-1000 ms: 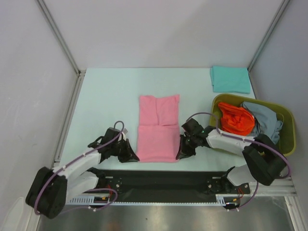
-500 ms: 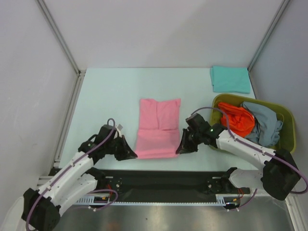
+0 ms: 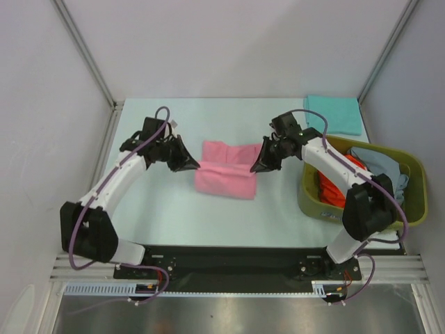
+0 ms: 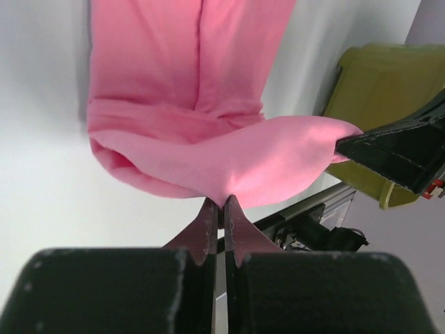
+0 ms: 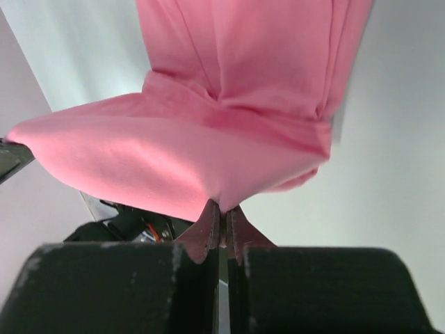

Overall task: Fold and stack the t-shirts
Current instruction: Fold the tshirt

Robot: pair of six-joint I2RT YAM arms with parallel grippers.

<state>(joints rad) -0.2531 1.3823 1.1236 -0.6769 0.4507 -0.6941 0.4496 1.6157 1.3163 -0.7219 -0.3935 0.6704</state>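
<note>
While both arms reach out over the pale desk, I see my left pincer clamped together on the left corner of the soft pink cloth t-shirt. My right pincer is clamped on its right corner. Between the two pincers the gripped edge is raised and doubled over the rest of the shirt, which lies flat on the desk well below the fingertips. In both wrist views the fingers are pinched tight with pink cloth pulled up between them. Right of the right pincer sits an olive-green plastic basket holding an orange-red cloth t-shirt and a grey-blue cloth t-shirt. Farther out past the right pincer, a folded teal cloth t-shirt lies on the desk, well apart from the pink one.
</note>
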